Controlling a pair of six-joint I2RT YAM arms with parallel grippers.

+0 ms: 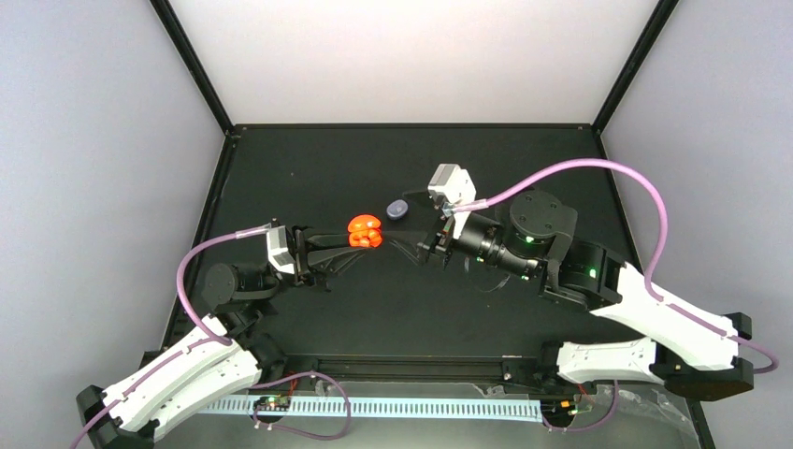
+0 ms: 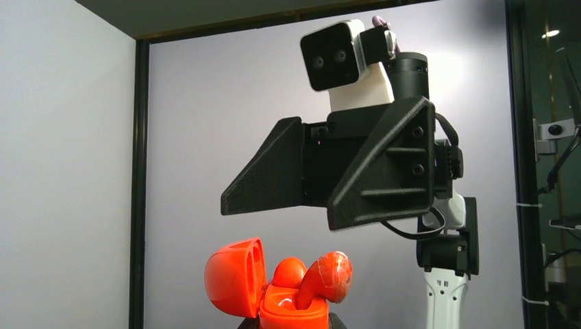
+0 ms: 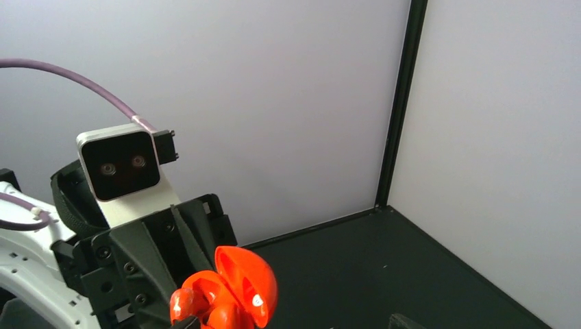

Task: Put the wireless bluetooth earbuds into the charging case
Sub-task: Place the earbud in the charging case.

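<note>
My left jaws are clenched on the open red case (image 1: 365, 231), held up over the middle of the table, a little toward the left edge. One red earbud (image 2: 330, 274) sticks up, apparently half-seated; a second earbud (image 2: 290, 271) sits beside it. My right jaws are spread and empty, near the case. The earbud looks light, hard and slick, so I'd nudge its rounded top rather than pinch it.

Orange case (image 2: 240, 277) base cut off, btm edge.
</note>
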